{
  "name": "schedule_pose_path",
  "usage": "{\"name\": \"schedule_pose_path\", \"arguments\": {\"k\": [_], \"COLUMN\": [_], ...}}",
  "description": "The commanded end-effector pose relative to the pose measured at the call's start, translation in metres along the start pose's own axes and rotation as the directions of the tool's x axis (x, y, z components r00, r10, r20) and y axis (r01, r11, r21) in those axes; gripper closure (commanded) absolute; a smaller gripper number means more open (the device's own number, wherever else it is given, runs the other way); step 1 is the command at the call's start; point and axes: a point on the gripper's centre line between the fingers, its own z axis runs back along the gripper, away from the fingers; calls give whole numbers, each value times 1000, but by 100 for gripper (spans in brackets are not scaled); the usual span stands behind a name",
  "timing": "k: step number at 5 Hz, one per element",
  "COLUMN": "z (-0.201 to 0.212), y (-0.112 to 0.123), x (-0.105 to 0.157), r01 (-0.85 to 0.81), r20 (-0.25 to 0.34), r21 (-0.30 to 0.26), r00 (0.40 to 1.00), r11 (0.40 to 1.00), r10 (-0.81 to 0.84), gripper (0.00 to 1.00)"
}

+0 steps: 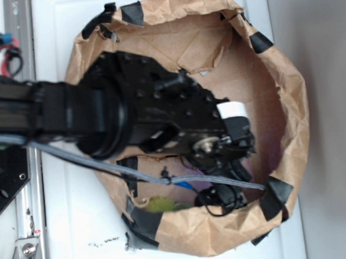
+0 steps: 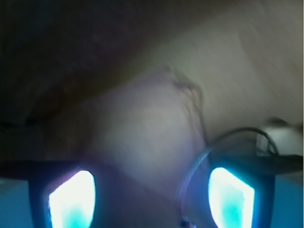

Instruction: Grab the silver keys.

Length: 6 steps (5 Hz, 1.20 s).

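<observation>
White surface [image 1: 68, 228] is covered by a crumpled brown paper bowl [image 1: 287, 100], taped black. The gripper [image 2: 151, 190] is seen spread apart; a thin loop of cable lies blurred beside its right-hand fingertip in the wrist view.

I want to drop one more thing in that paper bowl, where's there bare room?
Bare brown paper shows along the far side of the paper bowl, between the gripper and the taped rim, and at the top under the torn flap. The lower part is crowded: the arm, the grey cable, a green object and dark tangled items beside it.
</observation>
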Motion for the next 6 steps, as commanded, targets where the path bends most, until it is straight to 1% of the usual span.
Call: {"name": "schedule_pose_path", "arguments": {"k": [1,2,3,6], "z": [-2,-1,3,7], "y": [-14,-13,-11,-10], "x": [9,9,9,9], "r01": [66,59,33,42], "r20": [-3,-22,-32,-34], "r21": [-10,-11,-31,-32], "r00": [998,998,999,998], "r11": [998,998,999,999], "r10": [-66,-60,-34,-43], "gripper": [0,0,100,100]}}
